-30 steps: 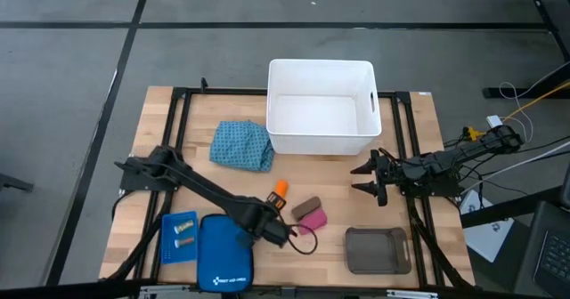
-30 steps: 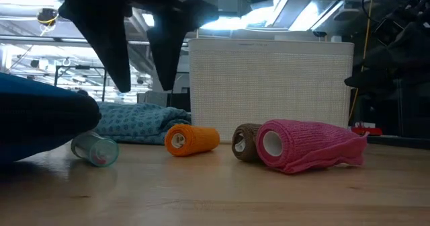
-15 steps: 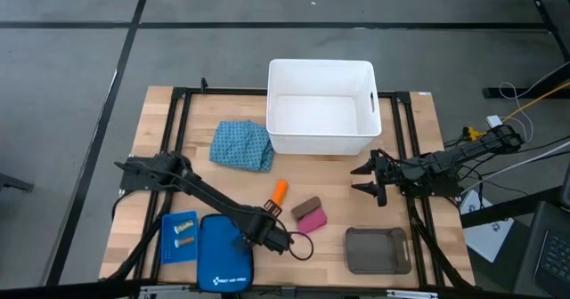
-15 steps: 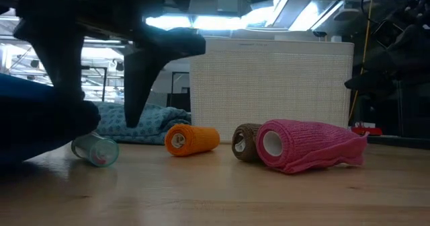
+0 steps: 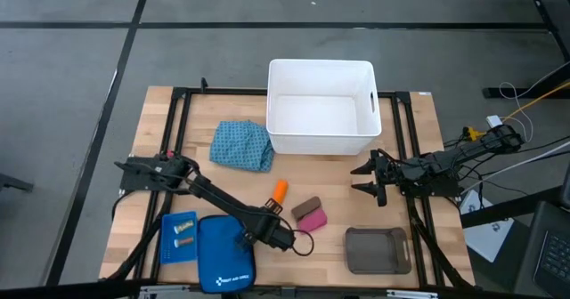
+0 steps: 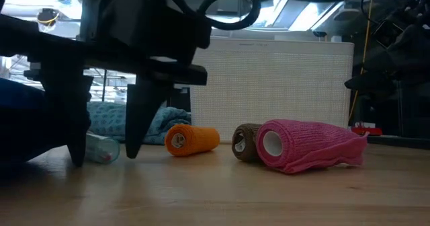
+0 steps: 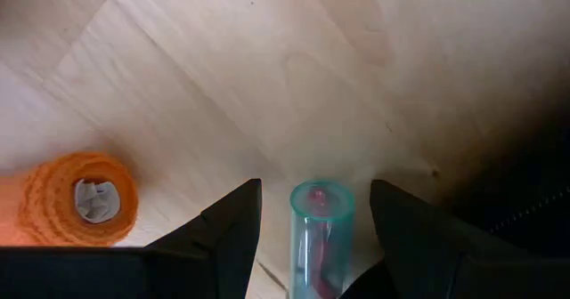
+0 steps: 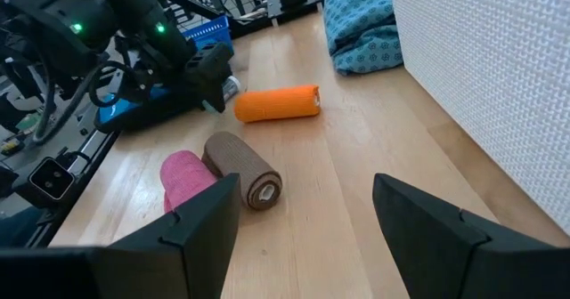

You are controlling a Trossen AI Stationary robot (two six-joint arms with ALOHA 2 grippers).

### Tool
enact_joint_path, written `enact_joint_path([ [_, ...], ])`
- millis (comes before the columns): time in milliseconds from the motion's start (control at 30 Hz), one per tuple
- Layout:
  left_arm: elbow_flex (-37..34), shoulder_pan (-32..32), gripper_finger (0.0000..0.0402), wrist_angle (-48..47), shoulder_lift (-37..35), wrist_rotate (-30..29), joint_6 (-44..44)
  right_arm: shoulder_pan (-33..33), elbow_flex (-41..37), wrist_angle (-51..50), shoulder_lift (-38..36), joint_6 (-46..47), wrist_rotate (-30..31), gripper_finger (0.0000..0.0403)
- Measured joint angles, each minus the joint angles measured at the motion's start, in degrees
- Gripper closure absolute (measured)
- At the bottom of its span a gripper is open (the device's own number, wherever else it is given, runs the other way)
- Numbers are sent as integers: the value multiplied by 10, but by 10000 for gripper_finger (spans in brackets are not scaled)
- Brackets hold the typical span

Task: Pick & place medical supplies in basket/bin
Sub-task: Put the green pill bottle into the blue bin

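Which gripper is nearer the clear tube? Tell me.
Left. The left gripper straddles the clear tube, fingers open either side. The right gripper waits across the table, beside the bin.

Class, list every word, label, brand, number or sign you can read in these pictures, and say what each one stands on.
No text can be read anywhere.
Blue zip pouch: a white cross-shaped logo with a line of white lettering beside it, too small to read.
Vials in the blue tray: any labels too small to tell.
White bin, bandage rolls, teal cloth: no lettering visible.

Wooden desk (image 5: 419,139), carrying white tub (image 5: 321,144), teal cloth bundle (image 5: 241,145), orange roll (image 5: 280,190), pink roll (image 5: 313,219), brown roll (image 5: 305,207), blue pouch (image 5: 224,254), grey tray (image 5: 378,250)
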Motion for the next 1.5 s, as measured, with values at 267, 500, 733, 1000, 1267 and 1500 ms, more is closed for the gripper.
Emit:
enact_joint_path([
  [267, 0, 15, 243, -16, 0, -7, -20, 0, 0, 0, 0, 0, 0, 147],
  [500, 0, 15, 293, -21, 0, 1, -26, 0, 0, 0, 0, 0, 0, 147],
  [733, 7, 17, 315, -30, -2, -43, -24, 0, 0, 0, 0, 0, 0, 147],
  [1000, 82, 32, 314, -56, -3, -130, -6, 0, 0, 0, 0, 0, 2, 147],
  [1267, 201, 37, 319, -266, -10, -134, -118, 0, 0, 0, 0, 0, 2, 147],
  [1500, 192, -10, 320, -267, -85, 33, -301, 0, 0, 0, 2, 0, -2, 147],
])
